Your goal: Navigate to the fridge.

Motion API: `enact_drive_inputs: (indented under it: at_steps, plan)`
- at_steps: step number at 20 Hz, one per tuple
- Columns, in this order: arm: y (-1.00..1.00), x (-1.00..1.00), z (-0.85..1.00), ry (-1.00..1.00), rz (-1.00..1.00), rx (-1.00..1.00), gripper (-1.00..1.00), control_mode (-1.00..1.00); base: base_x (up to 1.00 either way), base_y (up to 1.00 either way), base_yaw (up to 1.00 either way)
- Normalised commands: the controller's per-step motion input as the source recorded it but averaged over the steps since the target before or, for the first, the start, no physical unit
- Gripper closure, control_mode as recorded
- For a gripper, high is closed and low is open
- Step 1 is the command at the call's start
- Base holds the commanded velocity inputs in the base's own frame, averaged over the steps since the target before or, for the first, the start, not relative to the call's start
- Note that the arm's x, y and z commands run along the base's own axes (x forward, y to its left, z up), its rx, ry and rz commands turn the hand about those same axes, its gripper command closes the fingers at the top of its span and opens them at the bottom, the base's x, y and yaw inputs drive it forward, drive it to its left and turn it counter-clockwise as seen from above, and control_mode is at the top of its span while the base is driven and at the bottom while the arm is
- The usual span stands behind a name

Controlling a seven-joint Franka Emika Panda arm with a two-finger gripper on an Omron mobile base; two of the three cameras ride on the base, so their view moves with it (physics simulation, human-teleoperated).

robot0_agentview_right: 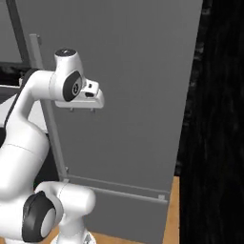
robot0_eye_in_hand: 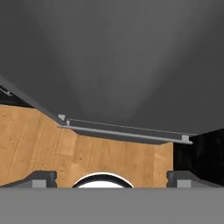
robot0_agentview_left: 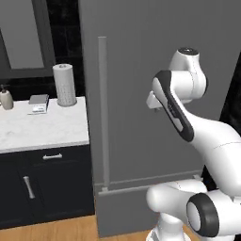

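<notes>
While its jaws stand wide apart, the gripper (robot0_eye_in_hand: 112, 178) points down just before the fridge (robot0_eye_in_hand: 113, 61).

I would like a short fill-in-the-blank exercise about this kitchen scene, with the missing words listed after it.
1. The fridge has a long ____ bar handle on its door.
2. The paper towel roll stands ____ on the white counter.
3. The floor under the tool looks like ____.
4. The cabinets below the counter are ____ than the fridge.

Missing words: vertical; upright; wood; darker
</notes>
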Motion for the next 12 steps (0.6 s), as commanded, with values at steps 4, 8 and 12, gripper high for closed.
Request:
enact_drive_inputs:
  at_steps: [4,8,12]
  plan:
    - [0.0,0.0,0.0,0.0,0.0,0.0,-1.0,1.0,0.11,-0.49,0.03]
    - [0.0,0.0,0.0,0.0,0.0,0.0,-1.0,1.0,0.46,-0.32,0.0]
    - [0.0,0.0,0.0,0.0,0.0,0.0,-1.0,1.0,0.45,-0.26,0.0]
